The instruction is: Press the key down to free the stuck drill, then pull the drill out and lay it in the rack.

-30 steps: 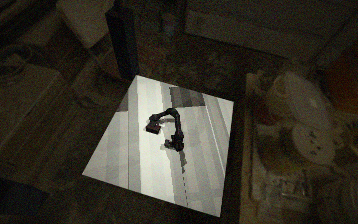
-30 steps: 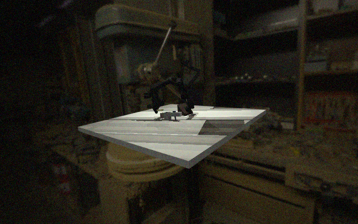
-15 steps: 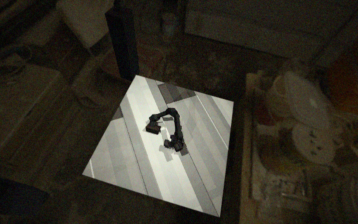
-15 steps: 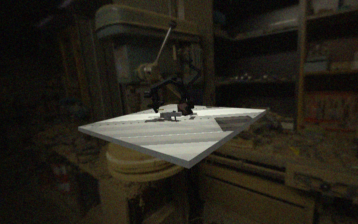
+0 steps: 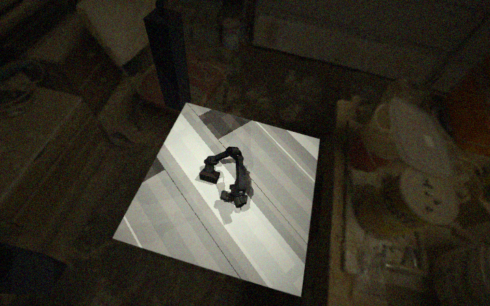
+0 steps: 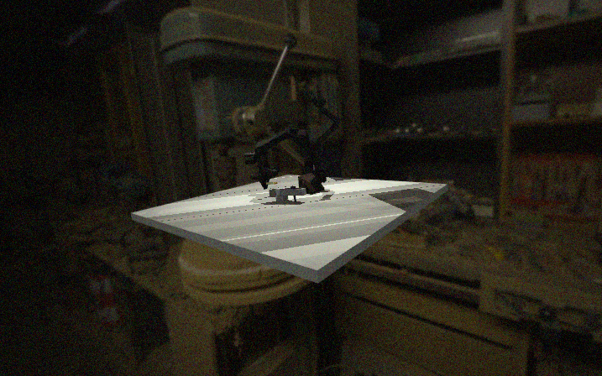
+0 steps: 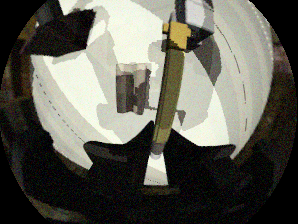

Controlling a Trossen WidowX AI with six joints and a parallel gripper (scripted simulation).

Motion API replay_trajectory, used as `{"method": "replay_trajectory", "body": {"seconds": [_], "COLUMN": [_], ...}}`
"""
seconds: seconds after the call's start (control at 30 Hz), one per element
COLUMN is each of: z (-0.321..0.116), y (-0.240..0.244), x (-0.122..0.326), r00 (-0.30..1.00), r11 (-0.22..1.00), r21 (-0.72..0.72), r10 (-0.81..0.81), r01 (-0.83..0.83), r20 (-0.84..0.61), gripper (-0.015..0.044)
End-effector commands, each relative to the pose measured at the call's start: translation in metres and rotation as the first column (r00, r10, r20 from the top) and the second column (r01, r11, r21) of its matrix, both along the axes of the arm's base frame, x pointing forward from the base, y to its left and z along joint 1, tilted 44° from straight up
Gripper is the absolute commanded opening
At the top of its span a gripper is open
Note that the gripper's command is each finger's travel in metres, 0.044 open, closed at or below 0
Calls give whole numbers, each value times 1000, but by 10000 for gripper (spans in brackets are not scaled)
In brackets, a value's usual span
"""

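Wrist view, left to right. Upper left: a black, angular arm part point(image 7: 62, 32). Next, a pair of upright grey-brown ribbed blocks point(image 7: 132, 89) on the pale grey, striped square tabletop point(image 5: 277, 243) point(image 6: 293, 233) point(image 7: 75, 90). Near centre, the black parallel-jaw gripper point(image 5: 240, 203) point(image 6: 264, 183) point(image 7: 156, 123): jaws narrow, closed on the near end of a long olive-yellow bar point(image 7: 170, 92). The bar's far end meets a small bright-yellow block point(image 7: 179, 36), against a grey and white box-shaped fixture point(image 7: 197, 17) at upper right. Whether the bar is drill or key: cannot tell. Exterior view: gripper tilted downward, just left of a low grey block point(image 6: 287, 192); drill not distinguishable there, nor from the top.
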State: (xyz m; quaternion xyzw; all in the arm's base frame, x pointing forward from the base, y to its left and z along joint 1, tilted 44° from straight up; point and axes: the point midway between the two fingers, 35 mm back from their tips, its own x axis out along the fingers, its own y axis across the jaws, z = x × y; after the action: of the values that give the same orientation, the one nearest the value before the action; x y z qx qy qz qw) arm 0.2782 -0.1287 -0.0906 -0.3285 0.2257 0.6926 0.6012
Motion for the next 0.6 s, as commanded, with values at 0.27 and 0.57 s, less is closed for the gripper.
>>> {"method": "replay_trajectory", "body": {"seconds": [0.27, 0.57], "z": [-3, -4], "y": [-9, -16], "x": [-20, -33], "r00": [1000, 1000], "r11": [1000, 1000], "r21": [-6, -6], "r10": [3, 3], "r01": [-3, -3], "r20": [2, 1], "gripper": [0, 0]}}
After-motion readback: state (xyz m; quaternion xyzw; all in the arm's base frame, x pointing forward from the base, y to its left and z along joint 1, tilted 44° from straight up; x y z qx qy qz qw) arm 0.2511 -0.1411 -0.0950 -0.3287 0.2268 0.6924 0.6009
